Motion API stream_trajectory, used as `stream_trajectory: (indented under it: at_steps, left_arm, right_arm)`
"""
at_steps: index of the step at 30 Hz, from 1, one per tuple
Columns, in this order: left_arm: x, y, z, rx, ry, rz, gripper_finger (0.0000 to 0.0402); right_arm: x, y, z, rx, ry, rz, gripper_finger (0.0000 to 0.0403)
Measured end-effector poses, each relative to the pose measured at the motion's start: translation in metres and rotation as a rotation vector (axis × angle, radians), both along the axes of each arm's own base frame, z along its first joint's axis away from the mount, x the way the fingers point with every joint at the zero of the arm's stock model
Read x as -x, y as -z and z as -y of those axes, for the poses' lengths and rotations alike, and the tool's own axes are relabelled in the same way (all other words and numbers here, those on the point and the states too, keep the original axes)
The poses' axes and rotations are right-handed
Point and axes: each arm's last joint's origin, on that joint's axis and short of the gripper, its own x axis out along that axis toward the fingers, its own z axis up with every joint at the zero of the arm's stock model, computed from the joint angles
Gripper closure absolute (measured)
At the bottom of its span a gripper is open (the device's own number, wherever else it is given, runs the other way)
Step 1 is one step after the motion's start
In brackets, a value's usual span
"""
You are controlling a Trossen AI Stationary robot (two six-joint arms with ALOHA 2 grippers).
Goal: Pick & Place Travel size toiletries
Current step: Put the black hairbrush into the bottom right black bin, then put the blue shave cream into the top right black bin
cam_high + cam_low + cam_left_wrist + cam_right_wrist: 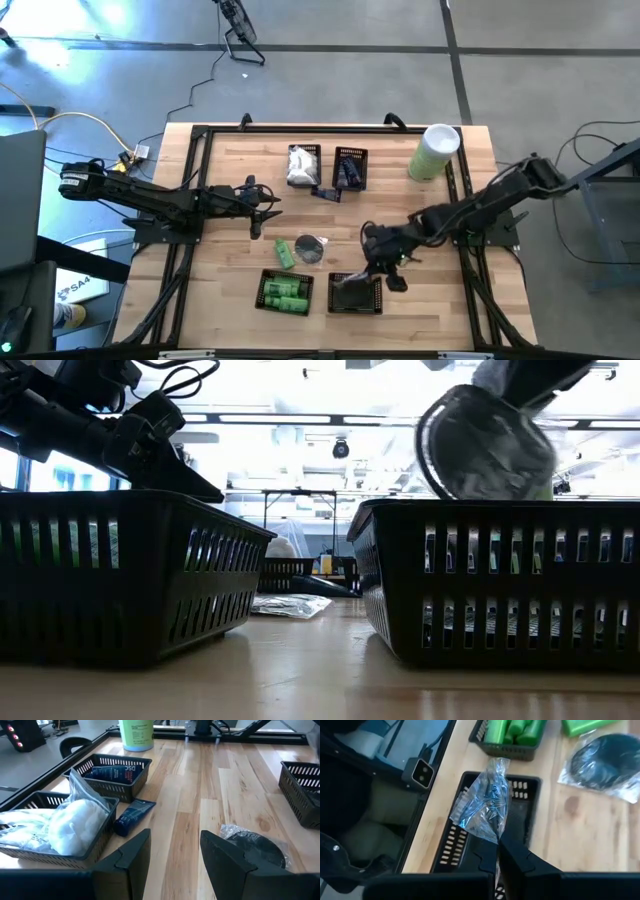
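Observation:
My right gripper is shut on a clear-wrapped packet over the near-right black basket; in the low view the packet is just above that basket's rim. My left gripper is open above bare table at the left, touching nothing. A wrapped grey disc and a green tube lie flat on the table. Green bottles fill the near-left basket. White packets and dark blue pieces sit in the far baskets. A dark blue tube lies beside them. My right gripper pinches the clear-wrapped packet by one end of its wrapper, between the two fingertips. The fingers slant down from the table's right. The packet is lifted clear and sticks out beyond the fingertips over the basket's opening.
A tall pale-green cylinder with a white lid stands at the far right corner. Black frame rails run along the table's sides. Bare wood lies in the middle between the far and near baskets.

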Motion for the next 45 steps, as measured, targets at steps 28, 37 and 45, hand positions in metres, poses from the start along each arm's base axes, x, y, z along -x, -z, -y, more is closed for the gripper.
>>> stream_trajectory:
  at_steps: [28, 37, 45]
  left_arm:
    - [0.0, 0.0, 0.0, 0.009, 0.0, 0.001, 0.0234]
    - [0.0, 0.0, 0.0, 0.009, 0.0, 0.001, 0.0234]
    - [0.0, 0.0, 0.0, 0.008, 0.0, 0.001, 0.0234]
  right_arm:
    - [0.01, 0.006, -0.033, 0.068, 0.154, 0.02, 0.0237]
    - [0.007, 0.004, -0.032, 0.067, 0.142, 0.05, 0.0221]
    - [-0.009, -0.001, -0.008, 0.164, 0.194, 0.17, 0.0252]
